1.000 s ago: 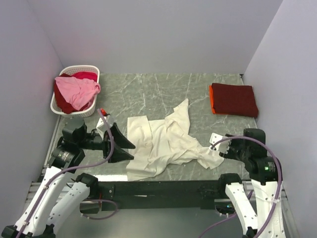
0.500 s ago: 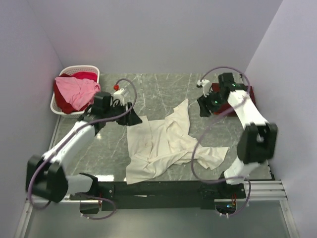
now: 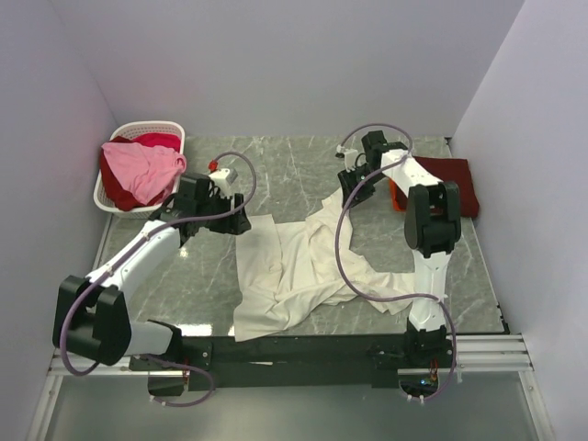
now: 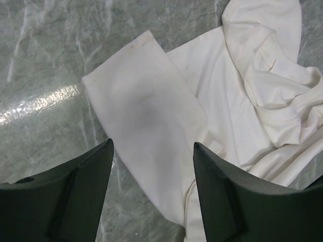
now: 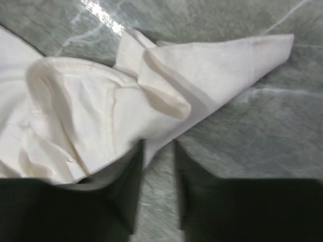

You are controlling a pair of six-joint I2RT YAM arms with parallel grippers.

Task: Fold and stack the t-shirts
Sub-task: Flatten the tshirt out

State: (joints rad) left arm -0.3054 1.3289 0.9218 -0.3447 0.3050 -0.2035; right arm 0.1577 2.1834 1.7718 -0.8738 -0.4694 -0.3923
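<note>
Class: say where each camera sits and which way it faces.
Top external: above and behind, looking down on the table; left arm and right arm show.
Left wrist: looks down at the cream t-shirt, framed by the open left end effector.
Right wrist: looks down at its far tip past the right end effector.
All three share the cream t-shirt.

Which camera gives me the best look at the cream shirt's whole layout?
Top external: the whole cream shirt shows, crumpled, with every edge in frame. Left wrist shows only its flat left sleeve and nearby folds. Right wrist shows only the far pointed tip and bunched cloth beside it.
</note>
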